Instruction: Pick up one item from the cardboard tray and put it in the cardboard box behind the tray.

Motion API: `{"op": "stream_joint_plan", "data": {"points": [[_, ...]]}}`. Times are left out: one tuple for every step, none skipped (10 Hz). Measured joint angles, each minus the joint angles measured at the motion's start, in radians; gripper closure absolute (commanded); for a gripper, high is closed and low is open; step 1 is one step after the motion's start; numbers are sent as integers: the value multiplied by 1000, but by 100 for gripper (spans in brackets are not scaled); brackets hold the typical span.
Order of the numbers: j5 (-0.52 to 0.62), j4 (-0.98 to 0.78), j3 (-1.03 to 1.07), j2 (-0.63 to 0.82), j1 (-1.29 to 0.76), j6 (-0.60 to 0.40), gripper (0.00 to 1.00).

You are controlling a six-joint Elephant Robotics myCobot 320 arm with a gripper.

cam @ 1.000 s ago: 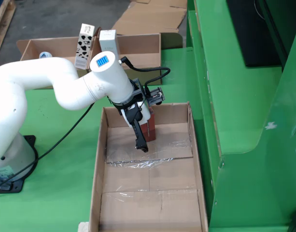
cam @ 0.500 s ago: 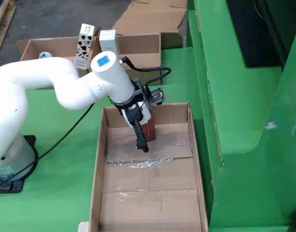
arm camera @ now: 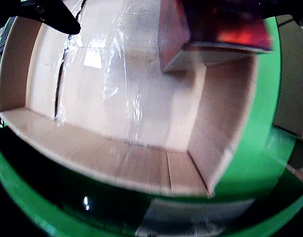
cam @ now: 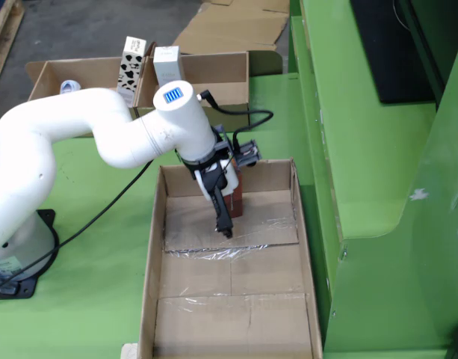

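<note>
A red-brown box (cam: 237, 196) stands upright at the far end of the cardboard tray (cam: 158, 247). My gripper (cam: 229, 217) hangs over it. One black finger (cam: 223, 221) reaches down just left of the box; the other is hidden behind it. In the wrist view the box (arm camera: 210, 34) sits at the top, resting on the tray floor (arm camera: 141, 108). A dark fingertip (arm camera: 52, 17) stands well away at the top left, so the gripper (arm camera: 183, 17) is open with the box between its fingers. The cardboard box (cam: 214, 71) stands behind the tray.
Two upright cartons, one cow-patterned (cam: 130, 69) and one white (cam: 167, 63), stand at the back box. A green machine wall (cam: 363, 149) runs along the tray's right side. A black cable (cam: 109, 198) trails across the green table on the left. Clear film (cam: 236, 243) lies on the tray floor.
The arm has swung slightly to the right and its elbow has shifted towards the tray. The finger moved a little right, closer to the box. The box has stayed put.
</note>
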Motion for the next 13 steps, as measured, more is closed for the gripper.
{"op": "stream_joint_plan", "data": {"points": [[-1, 0, 41, -2, 0, 0, 0], [-1, 0, 84, -2, 0, 2, 0], [-1, 0, 110, -2, 0, 2, 0], [-1, 0, 110, -2, 0, 3, 0], [-1, 0, 110, -2, 0, 3, 0], [-1, 0, 110, -2, 0, 3, 0], [-1, 0, 110, -2, 0, 3, 0], [-1, 0, 110, -2, 0, 3, 0], [-1, 0, 110, -2, 0, 3, 0], [-1, 0, 110, -2, 0, 3, 0], [-1, 0, 110, -2, 0, 3, 0], [-1, 0, 110, -2, 0, 3, 0], [-1, 0, 110, -2, 0, 3, 0]]}}
